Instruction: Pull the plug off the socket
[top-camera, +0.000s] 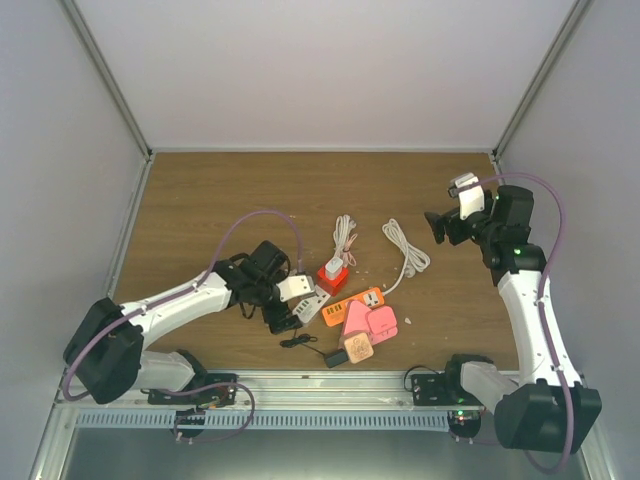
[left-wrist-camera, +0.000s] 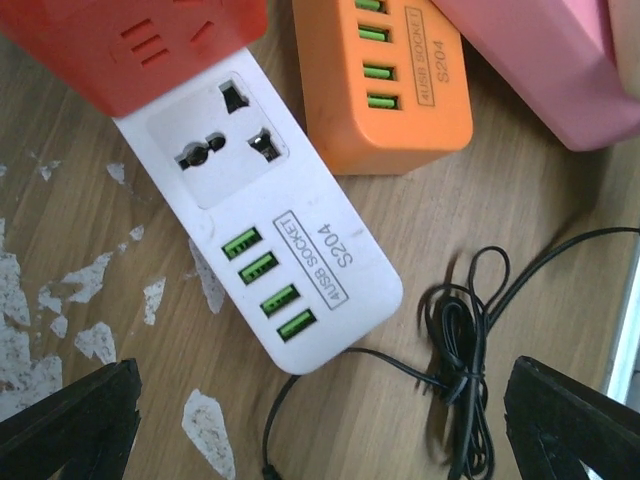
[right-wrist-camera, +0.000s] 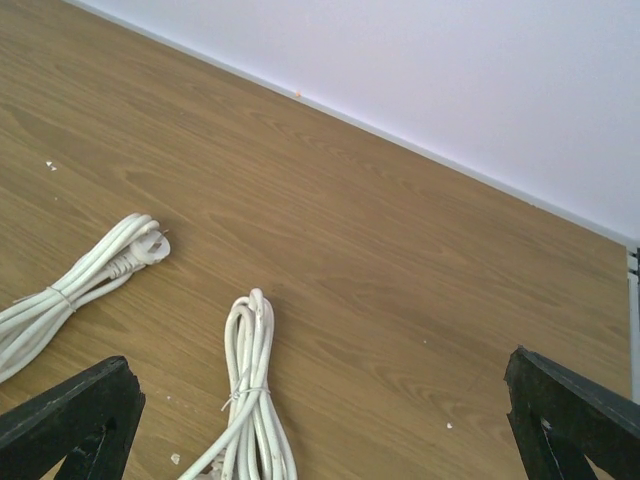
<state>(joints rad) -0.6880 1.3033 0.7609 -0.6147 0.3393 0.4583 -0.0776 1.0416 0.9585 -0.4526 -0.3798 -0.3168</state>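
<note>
Wood-grain surface between pale walls is carrying a tight cluster of power blocks, and I am taking the white strip as my landmark. I am hanging my left gripper over the strip's near end with the jaws spread wide and holding nothing; I judge I am only lining up, not gripping yet.

At the strip's far end the red socket block is overlapping it. What looks like the white plug is standing in the top of that block, though it is small from overhead and out of my left wrist view. So I am probably needing to reach past the strip's far end before closing.

An orange strip is lying just beside the white strip on the side toward my right arm, with a pink block crowding in beyond it. A black cable is bunching up near the strip's near end. These are leaving little room for my fingers around the red block.

My right gripper is waiting raised, well apart from the white strip, jaws wide and empty, looking down on two bundled white cords lying beyond the strip. The red block may be lifting with the plug unless that arm is pinning it.
</note>
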